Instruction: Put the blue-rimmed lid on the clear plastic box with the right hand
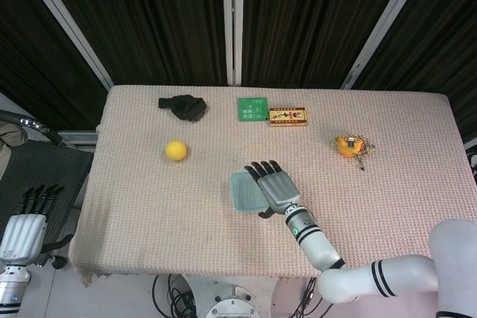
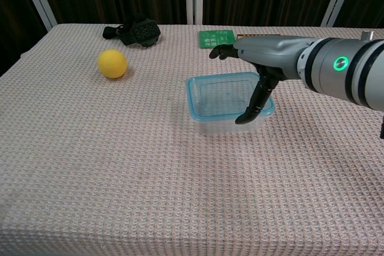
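Woven beige cloth covers the surface, which fills the near part of the chest view. Near its middle sits the clear plastic box, with the blue-rimmed lid lying on top of it. The right hand hangs over the right part of the lid, palm down, fingers spread and grasping nothing; its thumb points down toward the lid's near right corner, and whether the tip touches it cannot be told. The grey right forearm reaches in from the right edge, with a small green light on it.

Off the surface at the lower left of the head view, the left hand hangs beside the table, fingers apart and empty.

Farther back on the left lies a yellow ball. Beyond it, near the far edge, is a black crumpled object. Near the far edge at centre lie a green card and, just beside it, a flat red and yellow packet. Toward the far right rests a small orange object, too small to identify.
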Controlling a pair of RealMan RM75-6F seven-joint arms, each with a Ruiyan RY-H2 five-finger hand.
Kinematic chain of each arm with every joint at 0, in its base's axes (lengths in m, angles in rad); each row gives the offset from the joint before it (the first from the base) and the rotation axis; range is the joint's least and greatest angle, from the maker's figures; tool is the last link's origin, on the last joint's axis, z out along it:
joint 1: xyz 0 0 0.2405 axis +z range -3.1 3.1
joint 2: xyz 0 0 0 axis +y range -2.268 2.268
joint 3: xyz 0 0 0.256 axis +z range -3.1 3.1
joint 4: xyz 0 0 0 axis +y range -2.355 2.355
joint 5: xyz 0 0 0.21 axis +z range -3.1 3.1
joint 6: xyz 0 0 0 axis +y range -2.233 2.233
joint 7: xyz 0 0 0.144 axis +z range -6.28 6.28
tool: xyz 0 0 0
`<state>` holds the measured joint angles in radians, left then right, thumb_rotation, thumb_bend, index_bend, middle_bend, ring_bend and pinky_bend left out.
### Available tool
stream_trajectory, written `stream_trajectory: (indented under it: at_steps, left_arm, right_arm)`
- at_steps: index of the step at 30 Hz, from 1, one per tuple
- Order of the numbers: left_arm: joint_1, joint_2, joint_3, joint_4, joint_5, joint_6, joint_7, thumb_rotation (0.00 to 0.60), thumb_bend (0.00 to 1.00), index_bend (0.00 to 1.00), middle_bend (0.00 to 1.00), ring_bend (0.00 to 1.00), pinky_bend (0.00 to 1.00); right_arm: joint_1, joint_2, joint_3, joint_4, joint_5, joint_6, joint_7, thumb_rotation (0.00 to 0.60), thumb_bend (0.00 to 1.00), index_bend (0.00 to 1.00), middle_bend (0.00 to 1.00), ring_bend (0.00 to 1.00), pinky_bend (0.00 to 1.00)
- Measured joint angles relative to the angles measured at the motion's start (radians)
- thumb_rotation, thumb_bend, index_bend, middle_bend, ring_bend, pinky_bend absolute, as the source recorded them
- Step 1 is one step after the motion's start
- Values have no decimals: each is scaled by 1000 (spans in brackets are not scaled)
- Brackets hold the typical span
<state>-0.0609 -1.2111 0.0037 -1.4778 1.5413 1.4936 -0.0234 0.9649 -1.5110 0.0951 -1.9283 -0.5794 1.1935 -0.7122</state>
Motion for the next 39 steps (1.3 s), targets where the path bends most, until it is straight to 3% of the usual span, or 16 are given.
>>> stream_trajectory:
  at_steps: [7, 29, 39]
  left_arm:
    - [4, -5, 2, -1, -3, 1, 3, 600, 0, 97, 71, 0, 0]
    - [6, -9, 4, 6, -4, -2, -7, 600, 0, 97, 71, 0, 0]
    - [7, -8, 3, 5, -3, 1, -6, 600, 0, 97, 71, 0, 0]
  right_arm:
    - [-98, 47, -76, -29, -134, 27, 74, 600, 0, 0, 162, 0, 0]
    - [-133, 16, -73, 28, -123, -33, 52, 600, 0, 0, 160, 0, 0]
    - [-203, 60, -122, -65, -327, 58, 59, 600, 0, 0, 154, 0, 0]
